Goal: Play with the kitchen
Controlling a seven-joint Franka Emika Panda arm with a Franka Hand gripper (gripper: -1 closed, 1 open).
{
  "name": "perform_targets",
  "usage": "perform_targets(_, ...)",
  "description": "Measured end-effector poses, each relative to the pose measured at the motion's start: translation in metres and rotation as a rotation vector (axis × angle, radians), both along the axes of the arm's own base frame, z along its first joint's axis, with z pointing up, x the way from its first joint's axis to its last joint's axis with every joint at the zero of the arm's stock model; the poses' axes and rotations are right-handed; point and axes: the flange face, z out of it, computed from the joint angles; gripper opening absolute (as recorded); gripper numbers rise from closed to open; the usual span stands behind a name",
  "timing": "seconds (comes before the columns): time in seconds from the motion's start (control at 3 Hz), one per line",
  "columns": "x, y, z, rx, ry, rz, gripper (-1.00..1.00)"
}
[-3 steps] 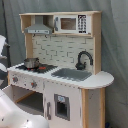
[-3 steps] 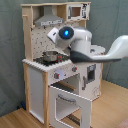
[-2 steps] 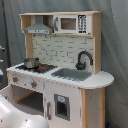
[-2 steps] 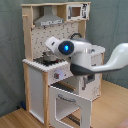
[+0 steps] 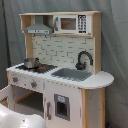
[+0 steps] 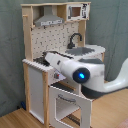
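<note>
The kitchen (image 5: pixel 60 70) stood against the grey curtain (image 5: pixel 115 50), its oven door (image 6: pixel 70 105) hanging open in the second exterior view. The arm (image 6: pixel 80 75) was in front of the kitchen; I could not tell the gripper's state.

A grey curtain (image 5: pixel 114 40) was hung as a backdrop in both exterior views. A small metal pot (image 5: pixel 31 63) was seen standing upright, in front of the curtain, in the first exterior view. A wooden floor (image 6: pixel 12 120) was shown in the second exterior view. The claw could not be made out, so nothing was placed relative to it.
</note>
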Motion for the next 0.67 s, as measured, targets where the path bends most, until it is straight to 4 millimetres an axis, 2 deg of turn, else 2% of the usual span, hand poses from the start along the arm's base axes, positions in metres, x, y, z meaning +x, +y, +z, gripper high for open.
perform_targets(0.33,-0.058,0.028,-0.024,-0.085,-0.050,0.130,1.00)
perform_targets(0.67,-0.098,0.053,-0.053,-0.156,-0.098,0.269,1.00)
